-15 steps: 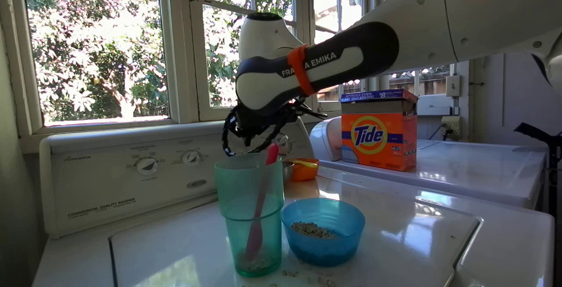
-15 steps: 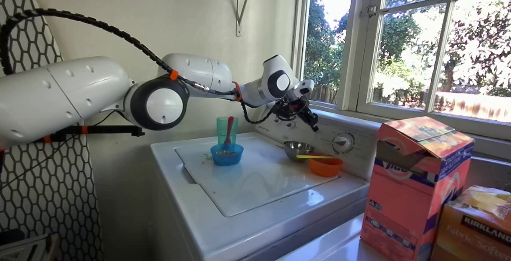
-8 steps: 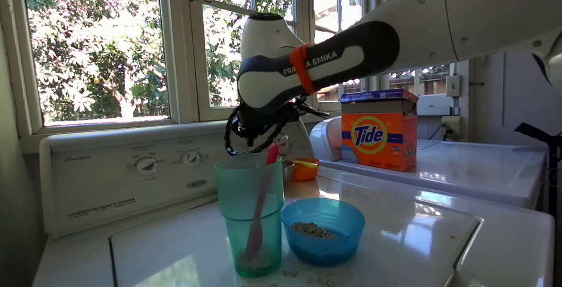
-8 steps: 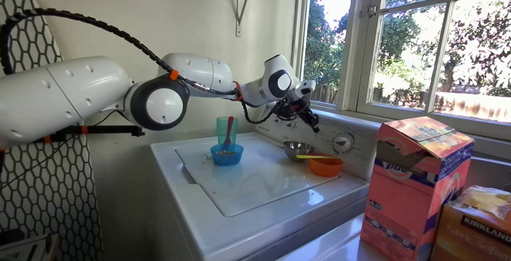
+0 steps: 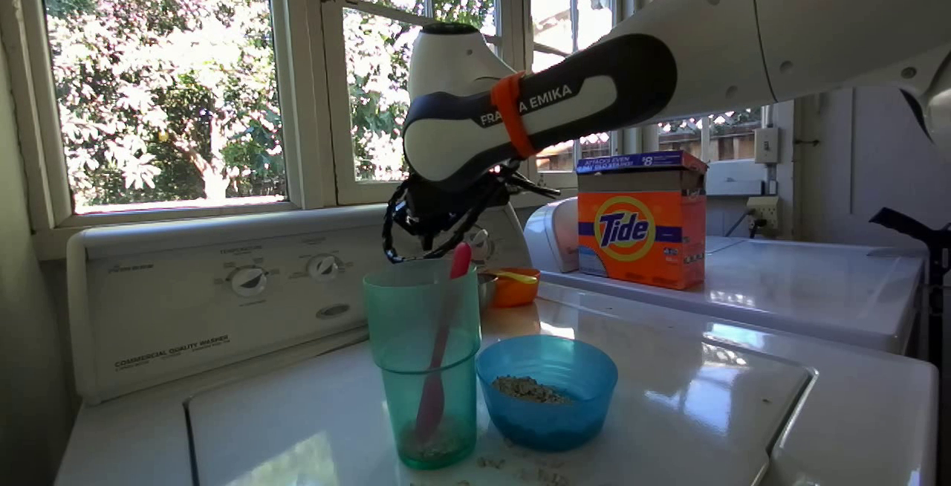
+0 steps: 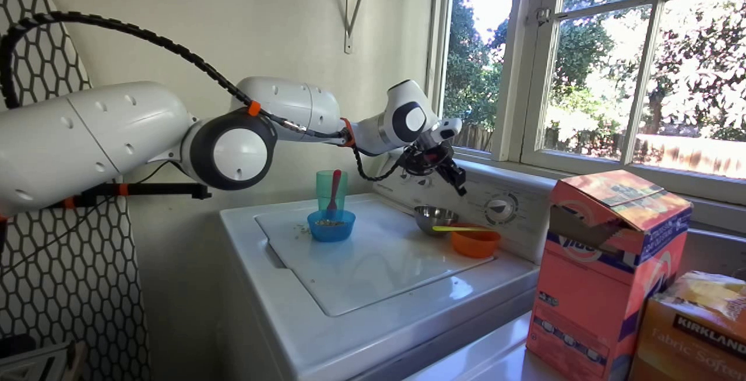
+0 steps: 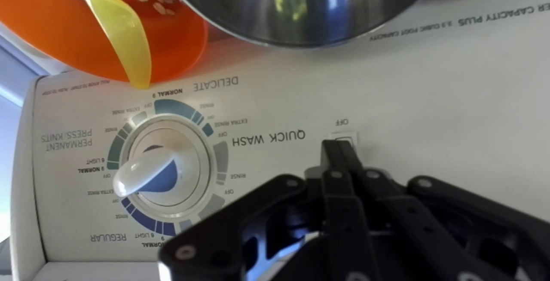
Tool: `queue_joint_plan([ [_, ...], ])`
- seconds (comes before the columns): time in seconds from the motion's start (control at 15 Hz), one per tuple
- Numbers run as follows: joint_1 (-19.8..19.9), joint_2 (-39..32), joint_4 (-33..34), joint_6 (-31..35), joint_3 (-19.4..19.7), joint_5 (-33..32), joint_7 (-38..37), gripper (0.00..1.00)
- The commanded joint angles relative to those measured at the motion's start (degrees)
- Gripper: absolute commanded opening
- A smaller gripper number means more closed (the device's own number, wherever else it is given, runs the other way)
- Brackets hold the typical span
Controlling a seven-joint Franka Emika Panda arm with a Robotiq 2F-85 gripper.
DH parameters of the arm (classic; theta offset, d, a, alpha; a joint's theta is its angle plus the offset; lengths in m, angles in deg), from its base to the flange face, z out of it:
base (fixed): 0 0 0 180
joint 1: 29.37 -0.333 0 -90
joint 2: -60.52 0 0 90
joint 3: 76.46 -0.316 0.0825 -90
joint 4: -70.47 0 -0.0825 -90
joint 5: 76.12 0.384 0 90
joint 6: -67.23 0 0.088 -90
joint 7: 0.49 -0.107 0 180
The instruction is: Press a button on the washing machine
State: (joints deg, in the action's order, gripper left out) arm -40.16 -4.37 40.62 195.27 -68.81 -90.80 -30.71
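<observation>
As for the washing machine (image 6: pixel 379 276): stands beneath the window frame (image 5: pixel 301 77) in both exterior views, just beside another white surface (image 5: pixel 810 285). Gleams in white enamel, glossy enough to mirror patches of daylight. Wears a broad, flat lid (image 5: pixel 654 426), edged by a thin dark seam. Rises at the back into a long off-white panel (image 5: pixel 282 315) with a rounded top edge, printed near a lower corner with COMMERCIAL QUALITY WASHER. Bears a temperature knob (image 5: pixel 248 282) and a second small knob (image 5: pixel 325 268), both round and pale, with a grey oval emblem (image 5: pixel 332 310) below.

Displays, in the wrist view, a round dial (image 7: pixel 165 167) near the panel's end: white, with a glossy raised handle beside a blue patch, ringed by teal, grey and dark blue bands. Reads upside down there: DELICATE, QUICK WASH, REGULAR, PERMANENT PRESS/KNITS. Presents, farther along, a small white square button (image 7: pixel 350 136) beside the word OFF, partly hidden by black fingers (image 7: pixel 331 152).

Has the gripper (image 7: pixel 337 144) closed, with both fingers tight together right at this button. Cannot tell whether touching it or just short of it.

Carries on top a green cup (image 5: pixel 401 345) just beside a blue bowl (image 5: pixel 546 426) of pale flakes, and, nearer the panel, a metal bowl (image 7: pixel 240 14) just beside an orange bowl (image 7: pixel 43 23), with a yellow utensil (image 7: pixel 122 27) resting over its rim.
</observation>
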Motion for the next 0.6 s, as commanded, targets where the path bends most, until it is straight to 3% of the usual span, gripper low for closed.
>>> queue_joint_plan([
  [0.0,0.00,0.01,0.00,0.00,-0.04,0.00,0.00,0.01],
  [0.53,-1.80,-2.80,1.37,5.16,3.08,-3.47,-0.61,0.00],
])
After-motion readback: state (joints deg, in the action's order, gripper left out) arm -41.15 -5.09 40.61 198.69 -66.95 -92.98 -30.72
